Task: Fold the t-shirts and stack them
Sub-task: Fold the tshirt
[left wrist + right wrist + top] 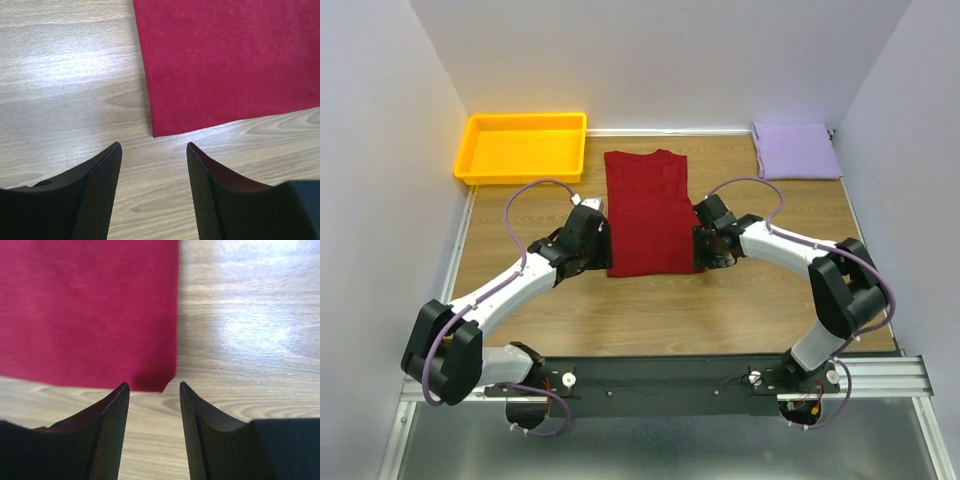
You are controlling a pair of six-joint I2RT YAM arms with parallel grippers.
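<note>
Presently, step in hand: judged the hem-to-collar fold of the red t-shirt, a long strip on the tabletop; lavender t-shirt folded, far right corner.
Left fingers: parted, empty, near the hem's left corner.
Right fingers: parted, empty, at its right corner.
Next move: pinch both corners together.

A yellow-orange plastic tray sits at the far-left corner of the wooden table
</note>
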